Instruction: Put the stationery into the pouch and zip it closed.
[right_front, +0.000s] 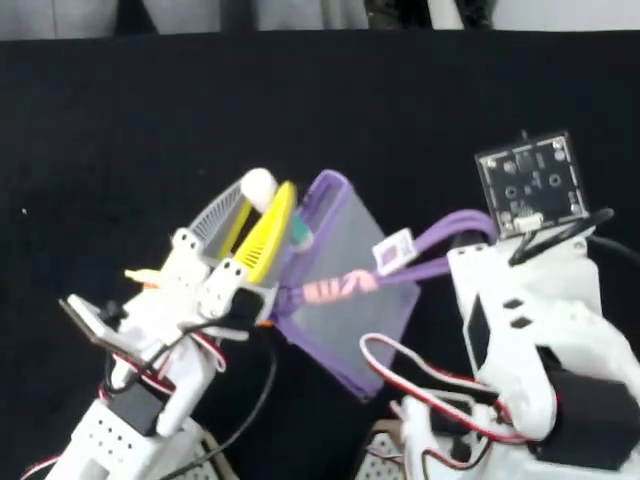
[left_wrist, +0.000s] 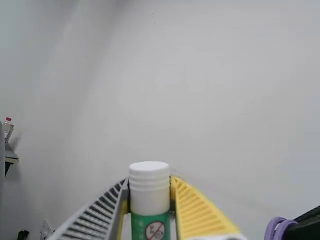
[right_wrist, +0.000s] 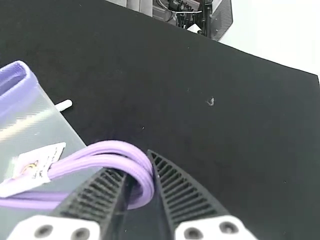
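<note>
My left gripper (right_front: 262, 197), with one grey and one yellow finger, is shut on a glue stick (left_wrist: 148, 200) with a white cap and a green label. It holds the stick cap outward, right beside the open end of the pouch (right_front: 350, 300). The pouch is translucent with purple trim and hangs tilted above the black table. A pink piece (right_front: 337, 288) and a white tag (right_front: 393, 250) show on its side. A small green bit (right_front: 300, 234) shows at its mouth. My right gripper (right_wrist: 145, 162) has black fingers shut on the pouch's purple strap (right_wrist: 107, 156).
A black cloth (right_front: 120, 130) covers the table, with open room on the far side and to the left. A small white tip (right_wrist: 65, 104) shows past the pouch's edge in the right wrist view. The right arm's wrist camera board (right_front: 530, 185) sits over its gripper.
</note>
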